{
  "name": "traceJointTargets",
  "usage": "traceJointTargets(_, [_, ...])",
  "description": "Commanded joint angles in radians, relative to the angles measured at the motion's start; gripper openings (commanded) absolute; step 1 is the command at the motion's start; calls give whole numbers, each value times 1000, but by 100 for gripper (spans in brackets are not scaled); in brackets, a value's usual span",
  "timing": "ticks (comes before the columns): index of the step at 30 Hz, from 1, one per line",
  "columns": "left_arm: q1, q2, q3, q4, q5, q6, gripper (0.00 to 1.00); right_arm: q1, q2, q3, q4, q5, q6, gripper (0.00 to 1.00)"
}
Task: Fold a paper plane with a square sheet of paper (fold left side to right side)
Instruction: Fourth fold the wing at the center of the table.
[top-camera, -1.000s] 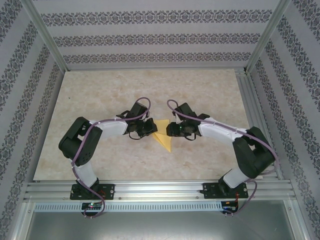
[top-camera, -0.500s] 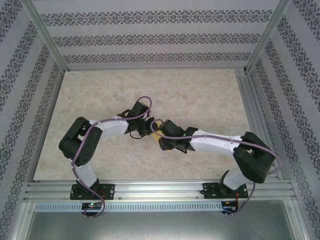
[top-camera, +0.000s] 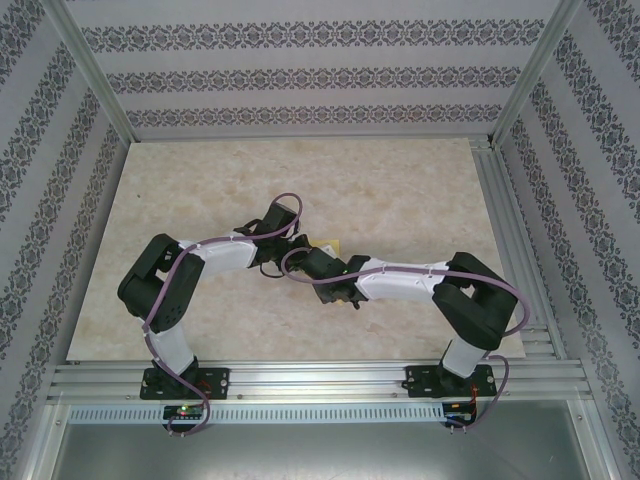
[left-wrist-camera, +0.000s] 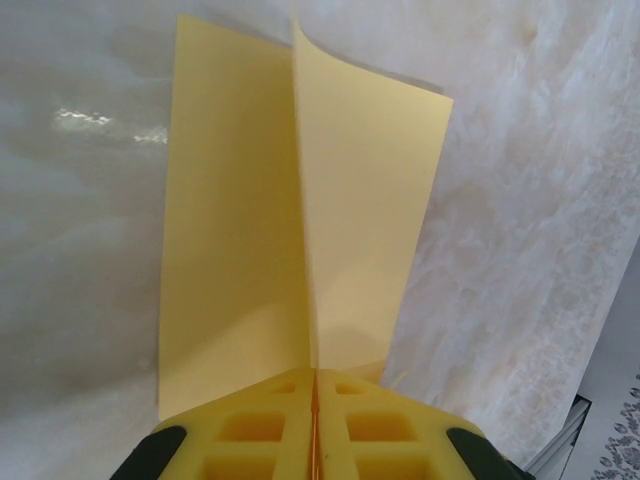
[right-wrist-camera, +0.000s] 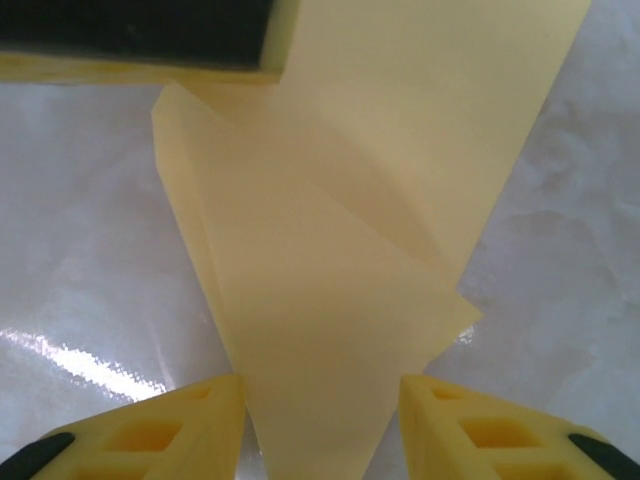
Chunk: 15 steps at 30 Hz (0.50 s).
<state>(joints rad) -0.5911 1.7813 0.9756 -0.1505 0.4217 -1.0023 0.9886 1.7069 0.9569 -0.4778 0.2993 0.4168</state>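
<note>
Pale-yellow and thin, the square sheet of paper (left-wrist-camera: 240, 250) is no longer a flat square. From my left wrist I see one panel lying on the marbled tabletop (left-wrist-camera: 530, 240) and a second panel standing nearly upright from a crease that runs straight away from me. From my right wrist the same paper shows overlapping layers that narrow to a point towards that camera. From above, a small yellow corner of it peeps out between my two wrists, around the middle of the table.

I judge the fold to be part-way. The crease is formed, but the raised panel has not been laid over onto the other side and nothing has been pressed flat. What I have is no slim dart yet, so the later folds are all left to do.

My left gripper (left-wrist-camera: 315, 395) is closed. Its yellow pads meet on the near edge of the paper, right at the crease, and pinch it. My right gripper (right-wrist-camera: 320, 420) is partly open, one finger on each side of the pointed end. I cannot tell whether either finger touches the paper, and it grips nothing.
</note>
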Motion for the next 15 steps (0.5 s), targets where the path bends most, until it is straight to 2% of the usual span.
traceJointTargets(1, [-10, -2, 14, 24, 23, -43, 12, 20, 25, 36, -4, 33, -27, 44])
traceJointTargets(15, [-6, 4, 20, 23, 31, -53, 12, 37, -7, -12, 39, 34, -40, 41])
